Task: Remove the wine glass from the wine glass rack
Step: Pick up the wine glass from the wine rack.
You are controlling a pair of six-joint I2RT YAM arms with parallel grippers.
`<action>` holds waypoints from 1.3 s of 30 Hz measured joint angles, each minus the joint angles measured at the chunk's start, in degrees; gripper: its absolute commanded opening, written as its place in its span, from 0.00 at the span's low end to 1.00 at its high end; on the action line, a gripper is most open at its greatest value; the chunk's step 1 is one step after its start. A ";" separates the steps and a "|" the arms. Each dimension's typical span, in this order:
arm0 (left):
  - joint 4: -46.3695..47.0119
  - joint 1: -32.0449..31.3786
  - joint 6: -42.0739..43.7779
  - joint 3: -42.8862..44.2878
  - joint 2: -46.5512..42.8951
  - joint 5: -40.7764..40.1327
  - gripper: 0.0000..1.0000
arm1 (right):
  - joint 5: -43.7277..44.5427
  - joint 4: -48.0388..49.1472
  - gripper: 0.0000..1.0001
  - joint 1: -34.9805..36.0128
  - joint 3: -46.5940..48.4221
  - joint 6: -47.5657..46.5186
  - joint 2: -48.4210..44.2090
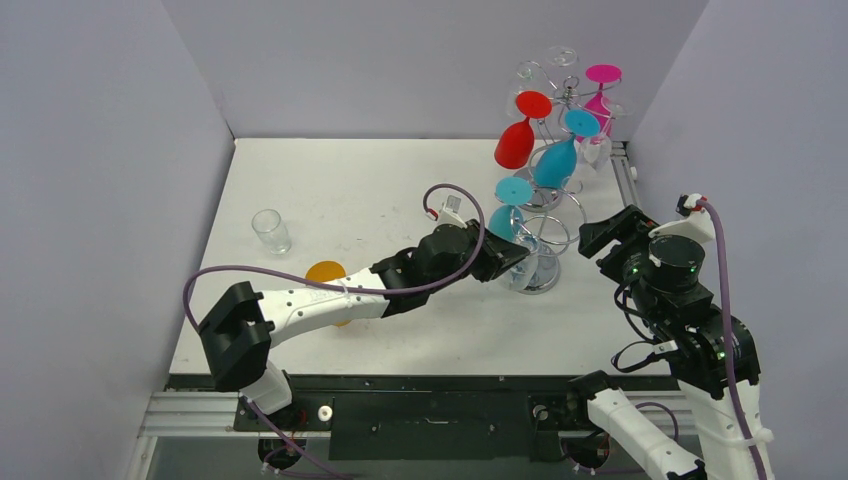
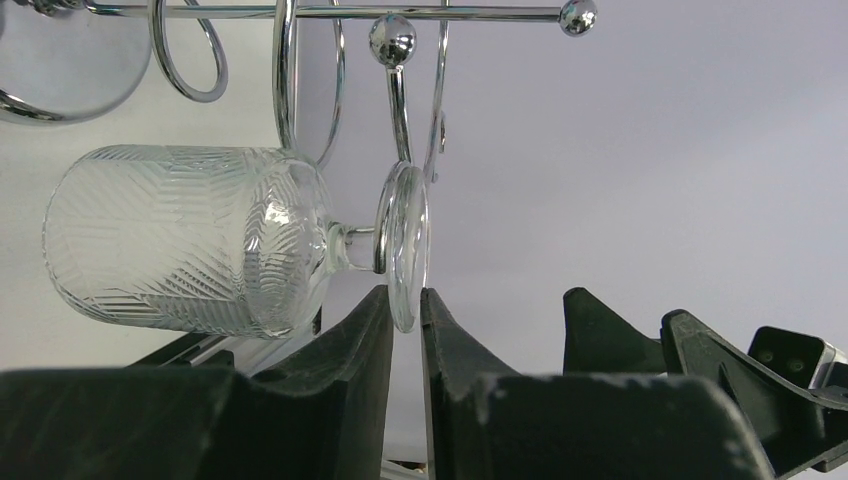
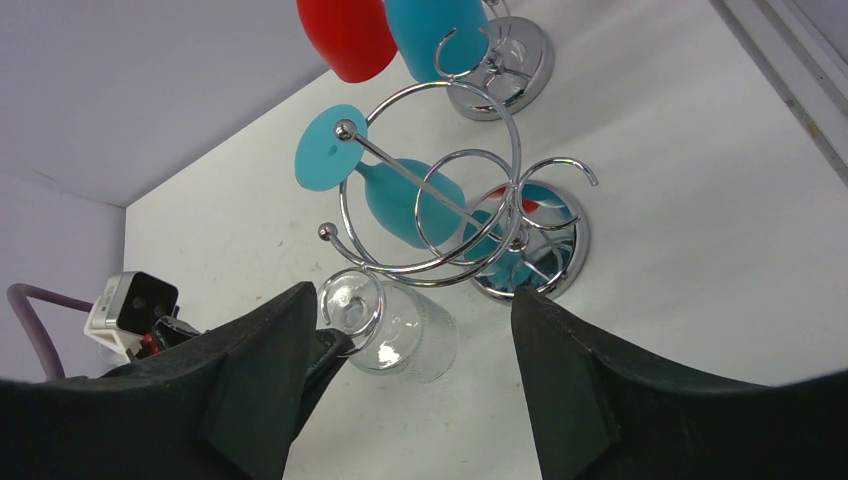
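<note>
My left pincer [image 2: 405, 305] is shut on the round foot [image 2: 404, 235] of the clear wine glass [image 2: 190, 240]. The glass hangs on the rack [image 3: 570, 238] near the table's [image 1: 350, 180] right edge, with its bowl pointing down and a bit tilted.

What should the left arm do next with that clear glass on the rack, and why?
Probably ease the clear wine glass along its wire toward the ball tip of the rack. The left gripper looks closed on the lower rim of the foot, and the stem hangs on that wire, so a straight pull would likely snag.
</note>
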 measured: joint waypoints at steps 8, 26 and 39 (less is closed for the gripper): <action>-0.04 0.00 0.00 0.00 0.07 -0.24 0.07 | 0.00 0.00 0.66 0.00 0.00 0.00 0.00; 0.72 0.02 -1.20 0.00 0.52 1.66 0.00 | 0.17 -0.04 0.66 0.00 0.04 -0.02 0.00; 1.79 0.37 -1.20 -0.74 -0.09 3.30 0.00 | -1.01 0.02 0.66 0.00 0.02 -0.72 0.44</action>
